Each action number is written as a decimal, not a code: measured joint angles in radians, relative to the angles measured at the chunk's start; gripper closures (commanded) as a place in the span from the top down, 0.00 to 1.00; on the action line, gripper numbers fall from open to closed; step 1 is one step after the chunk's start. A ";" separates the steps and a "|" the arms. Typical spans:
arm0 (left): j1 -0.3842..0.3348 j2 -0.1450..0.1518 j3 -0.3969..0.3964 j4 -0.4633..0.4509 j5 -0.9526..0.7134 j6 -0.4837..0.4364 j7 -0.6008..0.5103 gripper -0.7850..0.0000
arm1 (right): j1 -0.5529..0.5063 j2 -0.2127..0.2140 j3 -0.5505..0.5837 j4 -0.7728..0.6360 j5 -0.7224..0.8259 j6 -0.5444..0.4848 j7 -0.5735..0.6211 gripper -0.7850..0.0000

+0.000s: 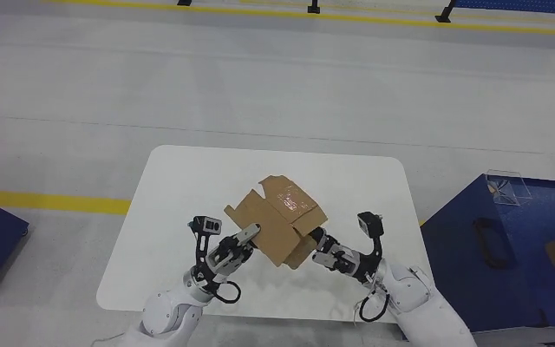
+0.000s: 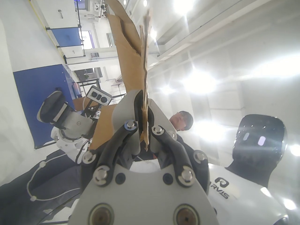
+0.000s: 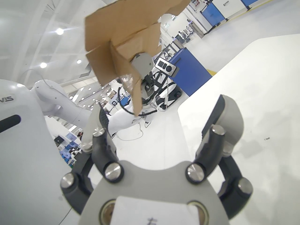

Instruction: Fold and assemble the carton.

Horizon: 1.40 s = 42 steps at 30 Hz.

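Above the near half of the table (image 1: 217, 182): the carton (image 1: 279, 223) is held up in the air, brown and only half folded, with its flaps standing out at different angles.
Left arm (image 1: 178, 304): it rises from the near edge of the table. The forearm slants forward and inward, and the wrist is turned so that the claw points up at the carton's left side.
Left claw (image 2: 143, 108): it is closed tight on one thin cardboard edge. The sheet stands straight up between the two fingers (image 2: 121, 118).
Right arm (image 1: 416, 304): it comes from the near right corner, bent at the elbow, with the forearm slanted inward toward the carton's lower right side.
Right claw (image 3: 161, 111): it is wide open and there is nothing between its fingers. From above it sits just beside the carton. From its own camera the carton is ahead of the fingertips and apart from them.
Beside the table: a blue stand (image 1: 486, 252) is on the right, on the grey floor.
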 measured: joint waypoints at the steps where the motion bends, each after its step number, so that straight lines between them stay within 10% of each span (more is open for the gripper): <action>1: -0.002 -0.001 0.004 0.002 -0.001 -0.002 -0.005 0.00 | 0.004 -0.004 -0.009 0.003 -0.001 0.009 -0.015 0.55; 9: -0.008 -0.005 0.013 0.009 0.011 -0.006 -0.019 0.00 | 0.042 -0.018 -0.088 0.006 0.133 0.008 0.041 0.40; 13: -0.006 -0.005 0.009 0.005 0.003 0.005 -0.033 0.00 | 0.050 -0.015 -0.097 -0.004 0.205 0.007 0.092 0.02; 16: -0.001 -0.005 0.000 -0.001 -0.003 0.003 -0.037 0.00 | 0.050 -0.012 -0.087 -0.013 0.213 0.006 0.110 0.00; 17: 0.001 -0.005 -0.003 -0.002 -0.006 0.004 -0.036 0.16 | 0.048 -0.011 -0.084 -0.019 0.215 0.007 0.113 0.00; 18: 0.002 -0.005 -0.006 -0.003 -0.012 0.007 -0.033 0.85 | 0.044 -0.010 -0.080 -0.028 0.220 0.008 0.117 0.00; 19: 0.003 -0.005 -0.009 -0.004 -0.017 0.007 -0.030 1.00 | 0.041 -0.008 -0.075 -0.035 0.225 0.010 0.120 0.00; 29: -0.011 -0.003 -0.084 0.057 -0.027 -0.017 0.024 1.00 | -0.005 0.024 0.042 -0.115 0.254 0.089 0.171 0.00; 42: -0.082 0.003 -0.176 0.136 0.021 0.126 0.122 1.00 | -0.116 0.067 0.169 -0.339 -0.349 0.328 0.265 0.00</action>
